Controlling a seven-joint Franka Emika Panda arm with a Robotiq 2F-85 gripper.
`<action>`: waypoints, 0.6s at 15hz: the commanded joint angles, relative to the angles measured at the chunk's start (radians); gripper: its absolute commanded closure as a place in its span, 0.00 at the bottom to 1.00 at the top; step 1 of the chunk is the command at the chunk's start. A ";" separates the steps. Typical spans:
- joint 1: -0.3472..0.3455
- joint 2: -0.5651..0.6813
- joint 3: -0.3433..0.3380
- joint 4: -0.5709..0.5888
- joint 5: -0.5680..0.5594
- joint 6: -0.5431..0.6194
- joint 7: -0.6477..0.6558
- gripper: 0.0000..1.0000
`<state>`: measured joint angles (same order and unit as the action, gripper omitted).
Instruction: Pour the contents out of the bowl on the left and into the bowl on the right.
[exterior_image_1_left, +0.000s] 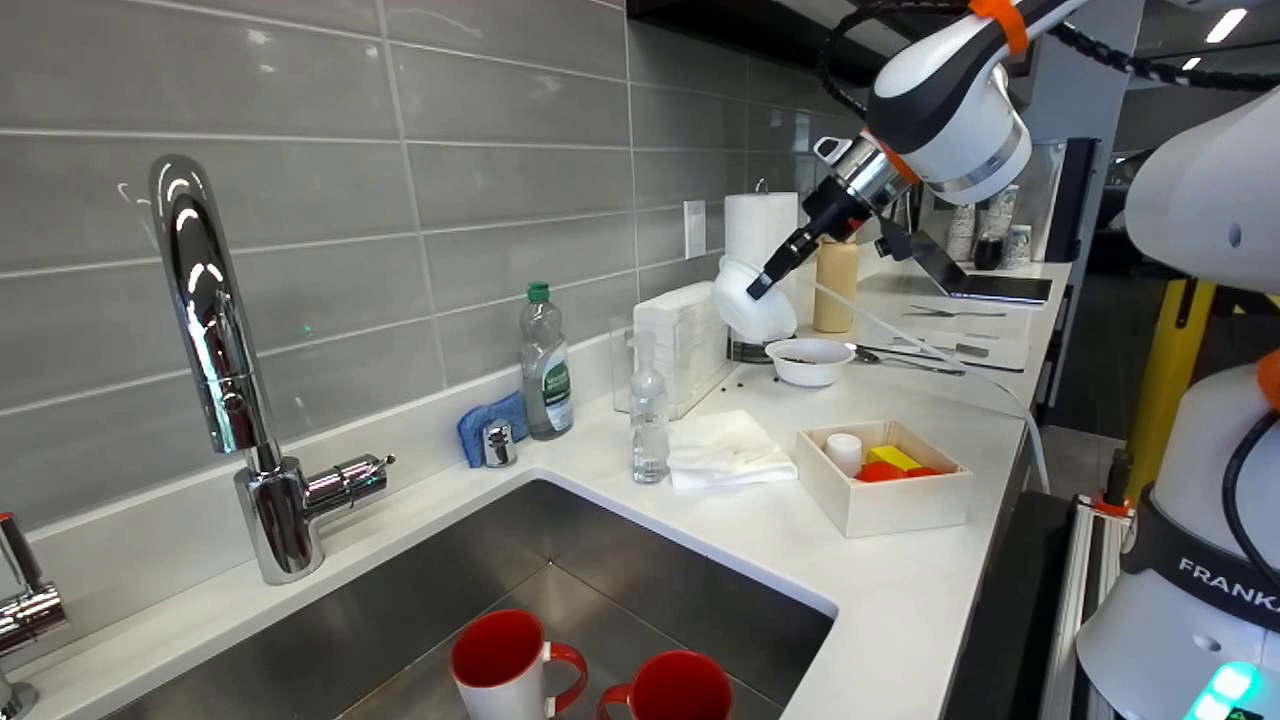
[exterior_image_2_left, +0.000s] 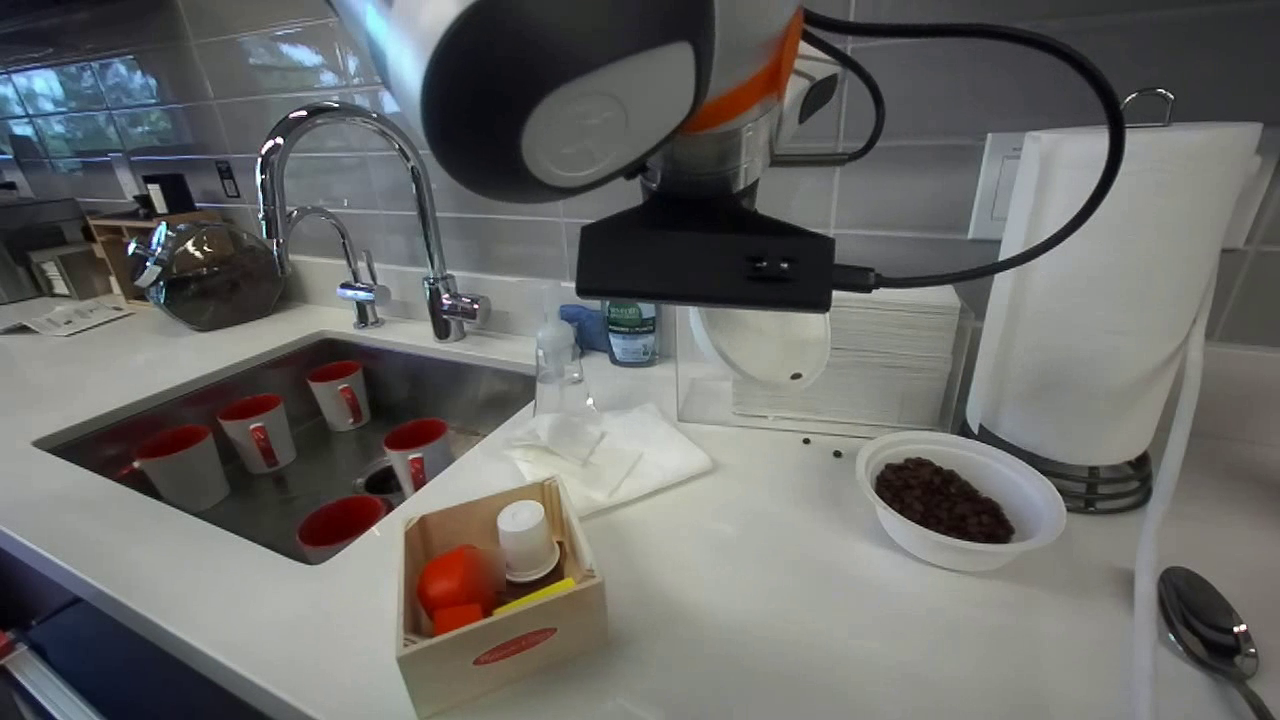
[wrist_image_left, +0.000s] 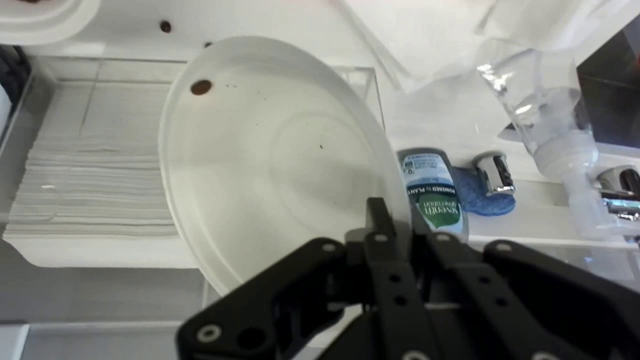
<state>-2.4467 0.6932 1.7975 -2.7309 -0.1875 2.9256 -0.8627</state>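
Your gripper (wrist_image_left: 398, 216) is pinching a tipped white bowl (wrist_image_left: 270, 150) by its rim above the countertop (exterior_image_2_left: 760, 600). An upright white bowl (exterior_image_2_left: 900, 532) is standing near the paper-towel roll (exterior_image_2_left: 1100, 345), holding what look like dark beans (exterior_image_2_left: 940, 500); one brown bean (wrist_image_left: 201, 87) is lying inside the tipped one.

A black gripper (wrist_image_left: 397, 220) clamped a tilted white bowl (wrist_image_left: 280, 165) by the rim in front of stacked napkins (wrist_image_left: 105, 185), one brown bean (wrist_image_left: 201, 87) (and a few specks (wrist_image_left: 321, 146)) showing inside. Two dark beans (wrist_image_left: 165, 26) lay on the counter (wrist_image_left: 125, 30) near a second bowl (wrist_image_left: 75, 20); a green-labeled bottle (wrist_image_left: 434, 195) showed past the gripped edge.
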 joint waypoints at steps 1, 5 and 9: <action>0.031 -0.188 -0.019 -0.015 -0.107 0.121 0.127 1.00; 0.145 -0.374 -0.089 -0.028 -0.146 0.259 0.228 1.00; 0.299 -0.565 -0.171 -0.031 -0.110 0.313 0.302 1.00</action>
<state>-2.2511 0.3256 1.6724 -2.7615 -0.3045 3.1700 -0.6513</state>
